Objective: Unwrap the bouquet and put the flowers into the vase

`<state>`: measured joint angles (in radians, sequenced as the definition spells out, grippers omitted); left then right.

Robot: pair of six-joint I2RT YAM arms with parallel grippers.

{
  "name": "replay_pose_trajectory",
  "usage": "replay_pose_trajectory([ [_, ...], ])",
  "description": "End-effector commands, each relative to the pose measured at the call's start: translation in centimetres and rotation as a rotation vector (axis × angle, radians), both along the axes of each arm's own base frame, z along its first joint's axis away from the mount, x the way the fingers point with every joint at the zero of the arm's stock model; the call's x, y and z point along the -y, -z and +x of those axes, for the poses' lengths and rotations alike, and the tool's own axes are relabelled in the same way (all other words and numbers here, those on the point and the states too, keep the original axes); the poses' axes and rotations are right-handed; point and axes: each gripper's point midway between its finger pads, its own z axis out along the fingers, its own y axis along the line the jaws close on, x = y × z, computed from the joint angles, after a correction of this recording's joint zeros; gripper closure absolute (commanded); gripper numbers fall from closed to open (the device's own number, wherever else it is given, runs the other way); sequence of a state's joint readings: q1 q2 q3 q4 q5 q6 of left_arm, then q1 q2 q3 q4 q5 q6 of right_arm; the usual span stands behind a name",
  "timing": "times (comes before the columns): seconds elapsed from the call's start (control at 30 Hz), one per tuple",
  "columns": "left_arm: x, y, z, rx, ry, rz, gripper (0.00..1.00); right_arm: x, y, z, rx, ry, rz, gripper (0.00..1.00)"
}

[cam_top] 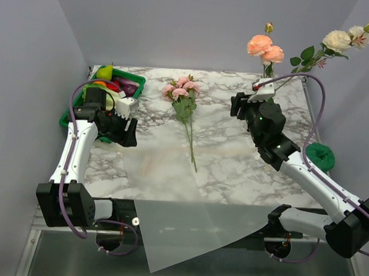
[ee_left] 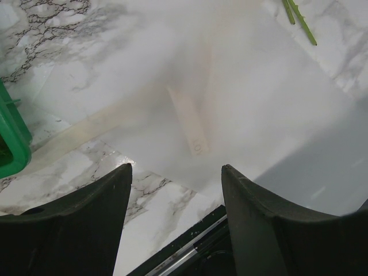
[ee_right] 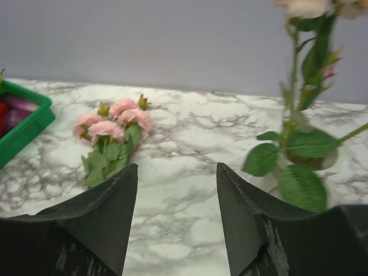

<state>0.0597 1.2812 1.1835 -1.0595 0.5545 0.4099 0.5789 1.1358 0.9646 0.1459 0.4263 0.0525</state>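
A bunch of pink flowers point(cam_top: 182, 88) lies on the marble table, stems pointing toward me; the right wrist view shows it too point(ee_right: 112, 127). Peach roses point(cam_top: 266, 48) and a cream rose point(cam_top: 336, 39) stand upright at the back right. Their vase point(ee_right: 272, 183) is a pale blur behind leaves, and my right wrist hides it in the top view. The white wrapping paper point(cam_top: 168, 205) lies spread flat over the front edge, with the cream ribbon point(ee_left: 190, 123) under it. My left gripper point(cam_top: 129, 135) point(ee_left: 176, 167) is open above the paper's left edge. My right gripper point(cam_top: 239, 107) point(ee_right: 177, 165) is open and empty, left of the vase.
A green tray point(cam_top: 118, 73) of toy vegetables sits at the back left, beside my left arm. A dark green knotted pouch point(cam_top: 320, 156) lies at the right edge, next to my right arm. Grey walls close in the table on three sides.
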Motion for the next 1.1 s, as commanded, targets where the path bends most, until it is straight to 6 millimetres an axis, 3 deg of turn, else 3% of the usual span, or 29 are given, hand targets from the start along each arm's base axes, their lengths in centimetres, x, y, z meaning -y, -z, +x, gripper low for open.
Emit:
replay_pose_trajectory([
  [0.0, 0.3, -0.6, 0.1, 0.003, -0.006, -0.034, 0.28, -4.8, 3.2, -1.0, -0.104, -0.164, 0.003, 0.37],
  [0.07, 0.3, -0.7, 0.1, 0.007, -0.007, -0.03, 0.28, -6.8, 5.4, -0.3, -0.176, -0.222, -0.006, 0.37],
  [0.1, 0.3, -0.7, 0.0, 0.009, -0.007, -0.028, 0.28, -7.9, 5.0, -0.1, -0.207, -0.259, 0.005, 0.38],
  [0.13, 0.2, -0.7, 0.0, 0.011, -0.008, -0.024, 0.28, -9.0, 8.1, 0.7, -0.299, -0.272, -0.033, 0.39],
  [0.23, 0.1, -0.7, -0.2, 0.012, -0.007, -0.02, 0.28, -11.0, 9.5, 2.2, -0.421, -0.288, -0.065, 0.43],
  [0.27, 0.1, -0.6, -0.2, 0.012, -0.008, -0.019, 0.28, -11.6, 12.7, 3.0, -0.502, -0.282, -0.104, 0.44],
  [0.3, 0.1, -0.6, -0.3, 0.009, -0.008, -0.019, 0.27, -11.8, 14.0, 3.0, -0.554, -0.278, -0.122, 0.44],
  [0.33, 0.1, -0.7, -0.3, 0.013, -0.005, -0.016, 0.28, -12.4, 13.3, 3.8, -0.551, -0.279, -0.115, 0.45],
  [0.37, 0.1, -0.6, -0.3, 0.01, -0.008, -0.016, 0.28, -12.8, 15.7, 4.3, -0.601, -0.274, -0.139, 0.45],
  [0.47, 0.1, -0.5, -0.3, 0.012, -0.004, -0.011, 0.28, -14.2, 16.4, 5.3, -0.628, -0.296, -0.139, 0.45],
  [0.5, 0.0, -0.5, -0.2, 0.013, -0.006, -0.01, 0.28, -14.5, 18.3, 5.4, -0.677, -0.298, -0.159, 0.45],
  [0.53, 0.0, -0.5, -0.2, 0.014, -0.006, -0.008, 0.28, -14.7, 18.9, 5.5, -0.694, -0.3, -0.164, 0.45],
  [0.57, -0.1, -0.5, -0.2, 0.015, -0.006, -0.007, 0.28, -15.2, 18.4, 6.1, -0.685, -0.304, -0.158, 0.45],
  [0.6, -0.1, -0.4, -0.1, 0.017, -0.003, -0.006, 0.28, -15.3, 20.3, 6.1, -0.729, -0.302, -0.177, 0.45],
  [0.67, 0.0, -0.3, -0.1, 0.012, -0.005, -0.01, 0.28, -15.9, 20.4, 6.9, -0.738, -0.297, -0.182, 0.46],
  [0.73, -0.1, -0.2, -0.1, 0.008, -0.004, -0.01, 0.28, -15.8, 22.6, 7.0, -0.796, -0.28, -0.208, 0.46],
  [0.8, -0.1, 0.0, 0.0, 0.007, -0.003, -0.008, 0.28, -16.0, 22.9, 7.4, -0.812, -0.271, -0.213, 0.47],
  [0.83, -0.1, 0.0, 0.0, 0.007, -0.003, -0.009, 0.28, -16.1, 24.1, 7.4, -0.835, -0.266, -0.222, 0.47],
  [1.07, -0.3, 0.4, -0.1, 0.003, -0.001, -0.002, 0.28, -16.0, 26.2, 7.7, -0.88, -0.238, -0.245, 0.48],
])
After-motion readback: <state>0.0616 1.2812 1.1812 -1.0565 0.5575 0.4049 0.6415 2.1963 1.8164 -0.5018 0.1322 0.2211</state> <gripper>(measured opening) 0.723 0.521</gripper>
